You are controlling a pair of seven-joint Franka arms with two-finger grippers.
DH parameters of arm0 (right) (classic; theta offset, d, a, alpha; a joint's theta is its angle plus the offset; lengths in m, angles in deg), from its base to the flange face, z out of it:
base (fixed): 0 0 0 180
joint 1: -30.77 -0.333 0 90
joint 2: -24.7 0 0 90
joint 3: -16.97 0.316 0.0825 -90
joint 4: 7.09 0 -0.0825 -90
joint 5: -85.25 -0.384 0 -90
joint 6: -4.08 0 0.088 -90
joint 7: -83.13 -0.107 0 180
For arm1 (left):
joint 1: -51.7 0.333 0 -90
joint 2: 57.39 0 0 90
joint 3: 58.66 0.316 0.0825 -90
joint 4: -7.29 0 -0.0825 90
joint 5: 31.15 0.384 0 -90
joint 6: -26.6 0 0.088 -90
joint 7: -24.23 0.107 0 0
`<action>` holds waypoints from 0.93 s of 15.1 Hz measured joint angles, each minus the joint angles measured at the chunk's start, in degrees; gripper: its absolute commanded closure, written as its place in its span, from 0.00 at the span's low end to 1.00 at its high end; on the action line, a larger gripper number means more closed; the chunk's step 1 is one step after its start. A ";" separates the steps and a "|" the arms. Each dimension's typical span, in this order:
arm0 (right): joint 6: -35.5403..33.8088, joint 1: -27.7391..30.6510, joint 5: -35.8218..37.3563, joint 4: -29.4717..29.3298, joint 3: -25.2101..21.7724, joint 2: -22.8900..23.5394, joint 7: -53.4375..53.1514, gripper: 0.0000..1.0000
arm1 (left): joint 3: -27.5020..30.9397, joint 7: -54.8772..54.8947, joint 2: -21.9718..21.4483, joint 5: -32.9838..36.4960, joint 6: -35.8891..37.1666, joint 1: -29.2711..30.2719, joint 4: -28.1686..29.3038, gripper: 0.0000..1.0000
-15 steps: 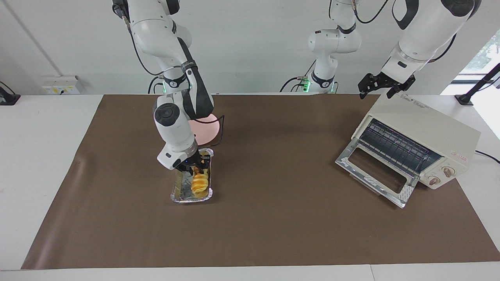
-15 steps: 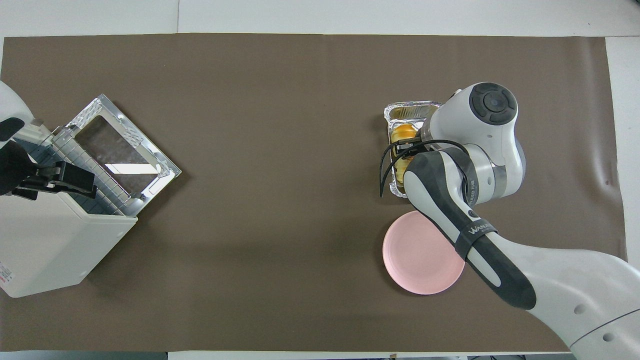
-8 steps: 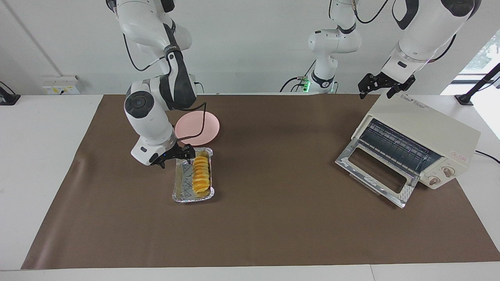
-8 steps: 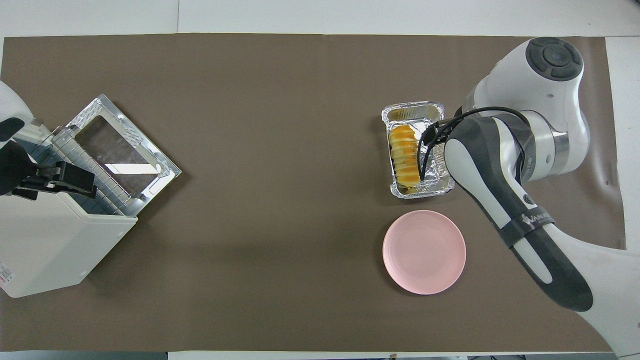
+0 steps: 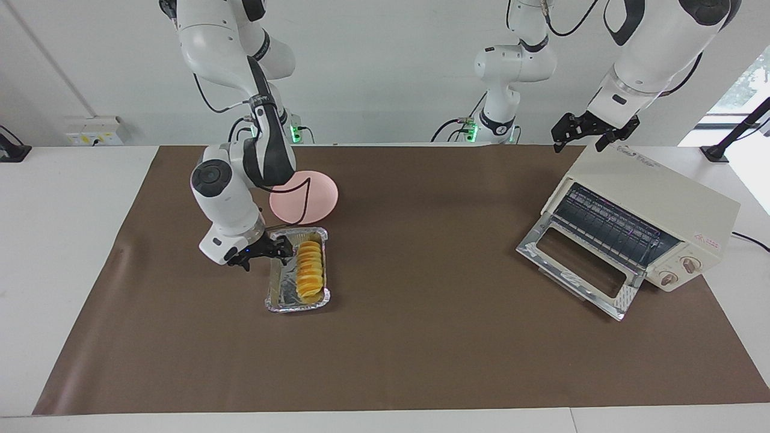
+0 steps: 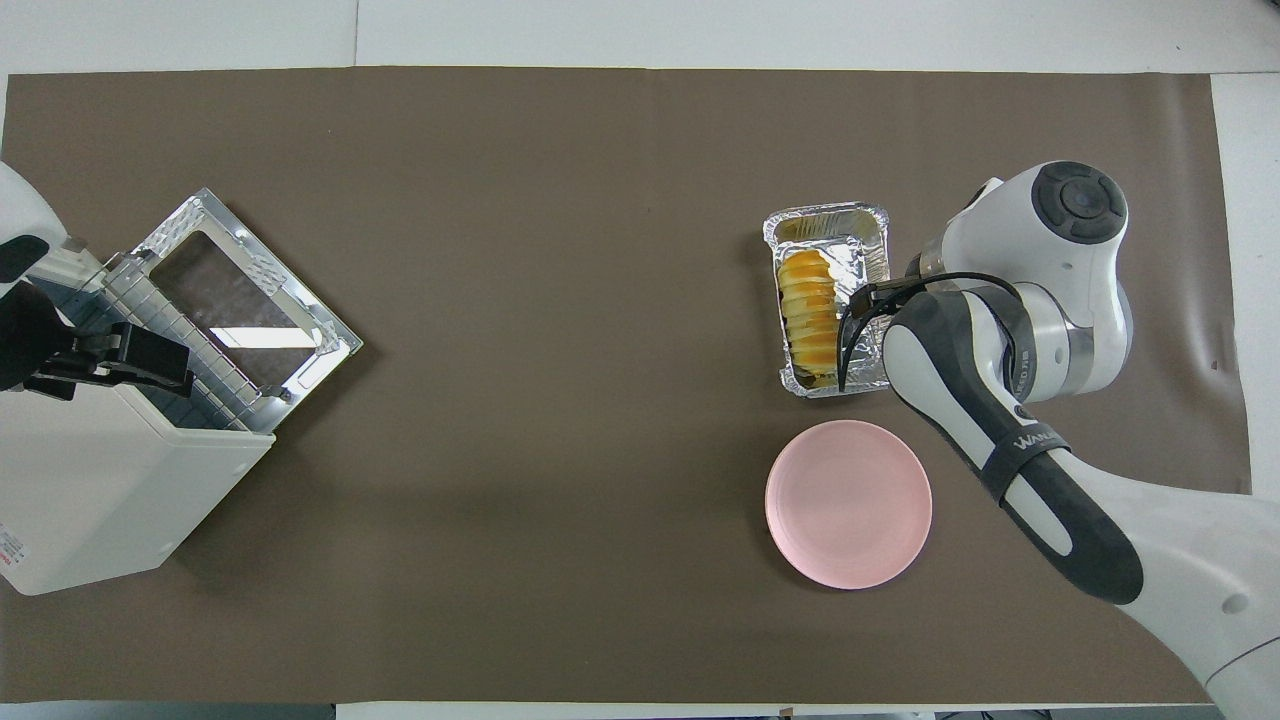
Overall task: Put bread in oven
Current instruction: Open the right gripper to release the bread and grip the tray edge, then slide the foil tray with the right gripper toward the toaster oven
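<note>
The right gripper point(image 5: 264, 251) is low at the edge of the foil tray point(image 5: 275, 287), on the side toward the right arm's end of the table; its fingers are apart. The bread point(image 5: 308, 270) lies in this tray, not held. The pink plate point(image 5: 313, 195) sits just nearer to the robots. The oven point(image 5: 652, 213) stands at the left arm's end, its door point(image 5: 577, 264) open. The left gripper point(image 5: 592, 129) hangs over the oven top, fingers apart.
</note>
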 measured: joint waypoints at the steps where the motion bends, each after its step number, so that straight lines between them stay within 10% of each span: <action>1: 0.47 0.00 -0.45 0.31 0.00 0.02 0.00 1.00 | 0.00 0.00 0.00 0.00 0.00 0.00 0.00 0.00; 14: -2.32 -7.33 -8.86 -6.55 1.20 -0.04 -5.56 1.00 | 0.00 0.00 0.00 0.00 0.00 0.00 0.00 0.00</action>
